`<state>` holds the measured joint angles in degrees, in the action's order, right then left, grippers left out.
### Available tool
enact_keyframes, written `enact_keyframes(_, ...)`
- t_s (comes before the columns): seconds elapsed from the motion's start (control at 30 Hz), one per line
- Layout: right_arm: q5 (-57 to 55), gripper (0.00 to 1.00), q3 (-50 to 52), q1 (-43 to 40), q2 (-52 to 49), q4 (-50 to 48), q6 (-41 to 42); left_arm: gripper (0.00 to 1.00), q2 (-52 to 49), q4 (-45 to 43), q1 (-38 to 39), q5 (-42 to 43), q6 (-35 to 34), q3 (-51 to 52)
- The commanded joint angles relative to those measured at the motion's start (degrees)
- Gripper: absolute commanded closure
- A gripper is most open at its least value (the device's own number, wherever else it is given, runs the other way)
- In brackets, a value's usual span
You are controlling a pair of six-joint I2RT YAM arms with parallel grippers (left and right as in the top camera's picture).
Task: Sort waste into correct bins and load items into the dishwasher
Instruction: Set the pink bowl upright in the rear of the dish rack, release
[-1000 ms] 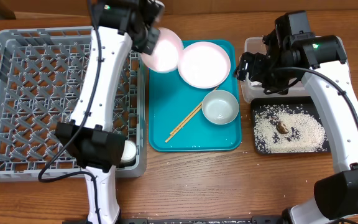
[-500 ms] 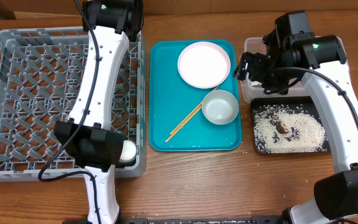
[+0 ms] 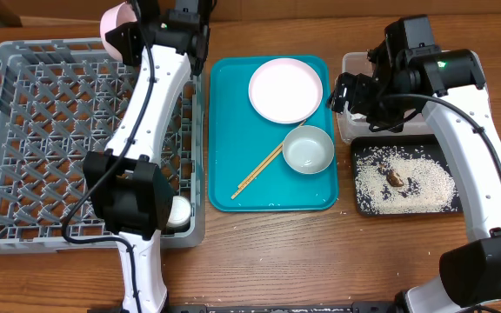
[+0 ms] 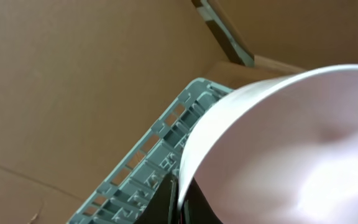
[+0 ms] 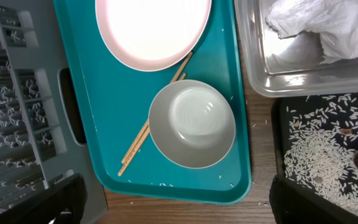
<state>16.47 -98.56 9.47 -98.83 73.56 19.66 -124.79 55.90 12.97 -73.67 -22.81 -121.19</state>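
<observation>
My left gripper (image 3: 130,35) is shut on the rim of the small pink bowl (image 3: 115,26), held on edge above the far side of the grey dish rack (image 3: 33,130). The left wrist view shows the bowl (image 4: 278,149) in the jaws (image 4: 179,205) over the rack's corner (image 4: 142,168). A white cup (image 3: 178,211) sits in the rack's near right corner. My right gripper (image 3: 352,94) is open and empty. Its fingers (image 5: 179,205) hover over the left edge of the clear tub. The snack wrapper is out of view.
The plate (image 3: 285,89), bowl (image 3: 308,149) and chopsticks (image 3: 259,170) lie on a teal tray (image 3: 233,130). The clear tub (image 5: 253,68) holds white tissue (image 5: 316,25). The black tray (image 3: 361,148) holds rice (image 3: 416,184) and a brown scrap (image 3: 396,178).
My left arm has carried the pink bowl leftwards, from over the teal tray's far left corner to above the rack's far edge. The right arm has not moved.
</observation>
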Motion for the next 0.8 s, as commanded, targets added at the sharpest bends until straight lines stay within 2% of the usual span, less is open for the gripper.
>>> enact_keyframes(0.0, -0.4, 0.05, 0.0, 0.3, 0.9, -0.2, -0.1, 0.96, -0.5, -3.0, -0.2, -3.2, -2.0, 2.9)
enact_keyframes(0.17, -0.4, 0.05, 0.0, 0.3, 0.9, -0.2, -0.1, 0.96, -0.5, -9.1, -0.2, -2.2, -1.6, 7.6)
enact_keyframes(0.4, -0.4, 0.05, 0.0, 0.3, 0.9, -0.2, -0.1, 0.96, -0.5, -18.7, 0.2, -1.0, 2.9, 12.6)
enact_keyframes(0.57, -0.4, 0.05, 0.0, 0.3, 0.9, -0.2, -0.1, 0.96, -0.6, -25.8, 0.5, 2.8, 6.6, 15.2)
enact_keyframes(0.77, -0.4, 0.05, 0.0, 0.3, 0.9, -0.2, -0.1, 0.96, -0.6, -29.2, 0.5, 3.5, 6.8, 16.2)
